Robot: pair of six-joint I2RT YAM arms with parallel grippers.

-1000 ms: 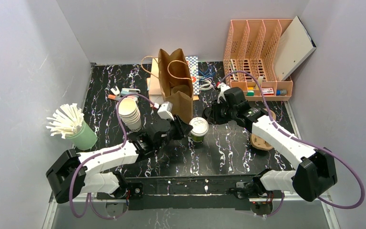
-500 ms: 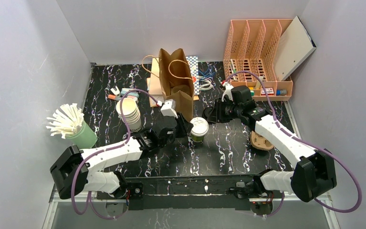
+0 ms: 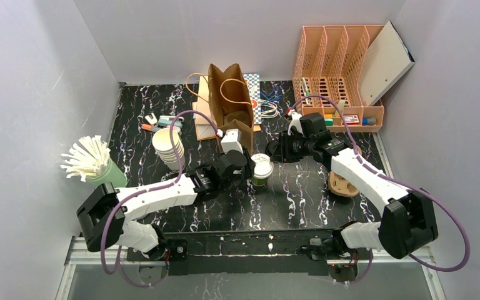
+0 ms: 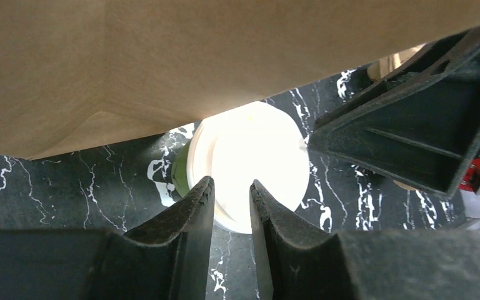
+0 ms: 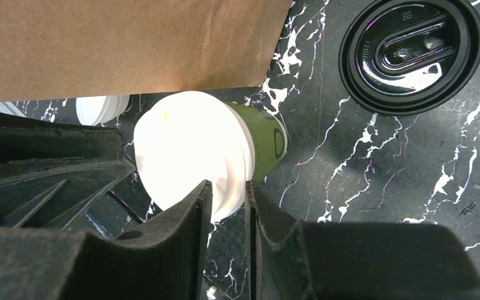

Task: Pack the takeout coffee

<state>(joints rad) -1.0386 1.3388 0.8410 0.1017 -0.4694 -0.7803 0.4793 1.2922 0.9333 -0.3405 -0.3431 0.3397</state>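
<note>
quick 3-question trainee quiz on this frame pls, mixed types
1. True or false: the green lidded cup sits inside the brown paper bag.
2. The loose lid on the table is: A white, B black, C green?
3. Fill in: the lidless cup stack stands on the ___ arm's side.
Key: 1 false, it stands on the table beside the bag; 2 B; 3 left.
</note>
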